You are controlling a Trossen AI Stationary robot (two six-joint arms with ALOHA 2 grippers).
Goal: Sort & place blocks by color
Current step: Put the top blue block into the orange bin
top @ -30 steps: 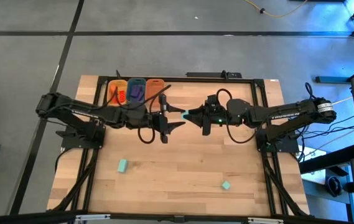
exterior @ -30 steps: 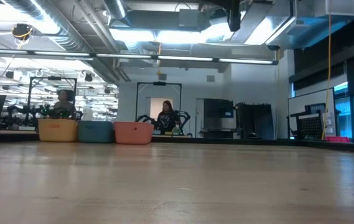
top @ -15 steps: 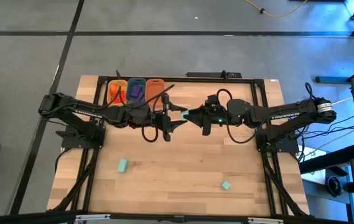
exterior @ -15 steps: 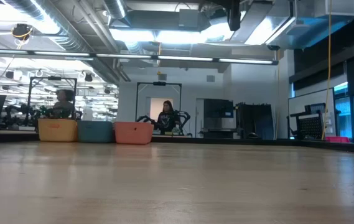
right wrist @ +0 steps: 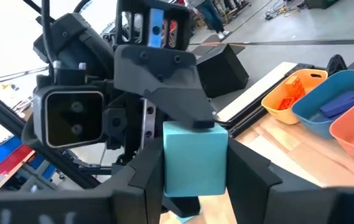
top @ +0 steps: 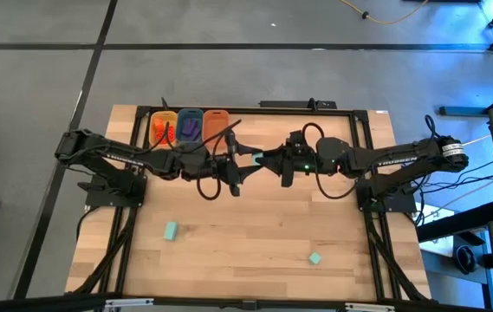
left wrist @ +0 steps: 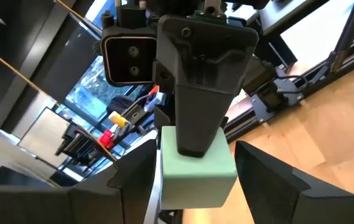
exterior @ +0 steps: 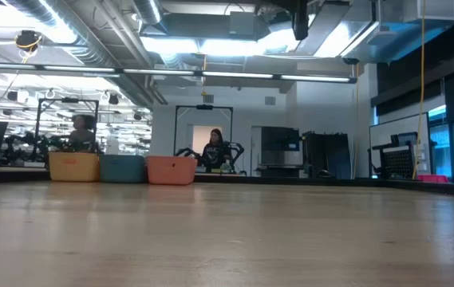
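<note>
Scene: two dark arms meet above the middle of the far half of the tabletop (top: 229, 234), claw to claw, in what looks like a handover in the air.
Held block: a mint-teal cube (top: 257, 159) hangs between the two claws, well above the wood.
Right claw (top: 266, 161): closed on the mint-teal cube; the right wrist view shows the cube (right wrist: 195, 158) filling the space between its own fingers.
Left claw (top: 239, 161): its fingers stand wide, one on each side of the cube (left wrist: 196, 167), and in the left wrist view they seem not to press it yet. So it is open around the cube, not gripping.
Other blocks: one mint-teal block (top: 170, 230) lies near left on the tabletop, another (top: 314, 257) lies near right, well apart from each other.
Tubs: yellow tub (top: 162, 128), blue tub (top: 190, 126) and orange tub (top: 216, 123) stand in a row at the far left edge. Orange-red pieces are in the yellow one, purple pieces in the blue one.
Step, as I judge: passing the cube from right to left.
Risk 1: if the right claw lets go before the left one closes, the cube falls and may bounce away.
Risk 2: the left fingers may close off centre, so the cube turns or slips out.
Risk 3: the claws are very near each other, so a small wrong move makes them collide.
</note>
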